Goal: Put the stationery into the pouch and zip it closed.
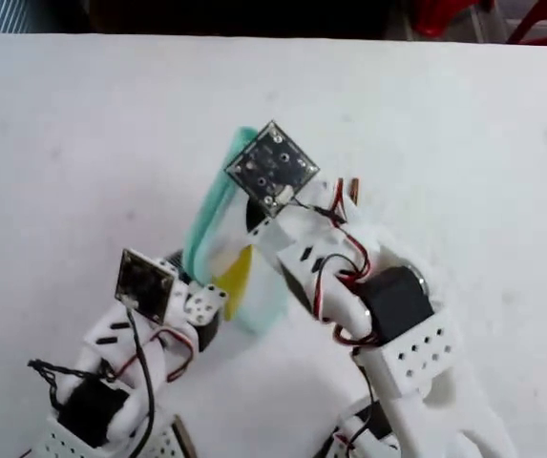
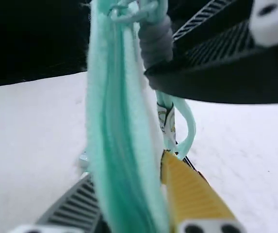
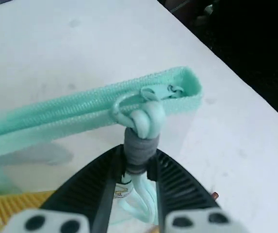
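While the mint-green pouch (image 1: pixel 208 215) is held upright near the middle of the white bench (image 1: pixel 82 124), zip edge uppermost, it is gripped at two places. The left claw (image 2: pixel 126 167) is closed on the pouch: in the left wrist view the woven zip band and the clear wall are seen pinched between a grey ribbed jaw on one side and a yellow jaw on the other. The right claw (image 3: pixel 138 154) is closed on the pull cord (image 3: pixel 146 115), its two black ribbed jaws being pressed against the grey wrap just below the cord's knot, with the loose mint loops of the cord hanging between the jaws. The cord is tied to the slider (image 3: pixel 157 91), which is seen near one end of the zip band. Along the stretch of band shown in the right wrist view, the two halves of the zip stand apart. In the high view the pouch is seen slanted between the two arms, the right arm being set over its far end and the left arm at its near end, where the yellow jaw is seen against the clear wall. Whether the pouch touches the bench cannot be told, and what lies inside it cannot be made out.
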Robot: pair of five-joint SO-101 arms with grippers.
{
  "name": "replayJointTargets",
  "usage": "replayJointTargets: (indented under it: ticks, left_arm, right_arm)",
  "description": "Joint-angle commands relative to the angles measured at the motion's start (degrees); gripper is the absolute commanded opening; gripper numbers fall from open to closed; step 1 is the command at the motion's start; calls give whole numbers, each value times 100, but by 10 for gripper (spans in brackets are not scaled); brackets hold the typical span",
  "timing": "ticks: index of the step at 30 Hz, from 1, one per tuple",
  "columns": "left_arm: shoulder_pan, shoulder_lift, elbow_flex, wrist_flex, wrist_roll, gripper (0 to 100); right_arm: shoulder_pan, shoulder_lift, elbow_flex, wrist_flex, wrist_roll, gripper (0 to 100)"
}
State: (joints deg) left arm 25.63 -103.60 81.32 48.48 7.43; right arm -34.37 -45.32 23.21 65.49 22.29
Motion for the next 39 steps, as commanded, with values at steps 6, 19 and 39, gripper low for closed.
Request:
replayJointTargets:
  ticks: [6, 19, 39]
  left_arm:
    - [13, -84, -422, 132, 53, 90]
    - [75, -84, -404, -149, -369, 22]
    - [347, -84, -123, -387, -396, 21]
  right_arm:
    - [479, -875, -281, 760, 53, 19]
    - [-295, -971, -273, 892, 35, 19]
    - [-2633, -365, -1011, 2589, 835, 19]
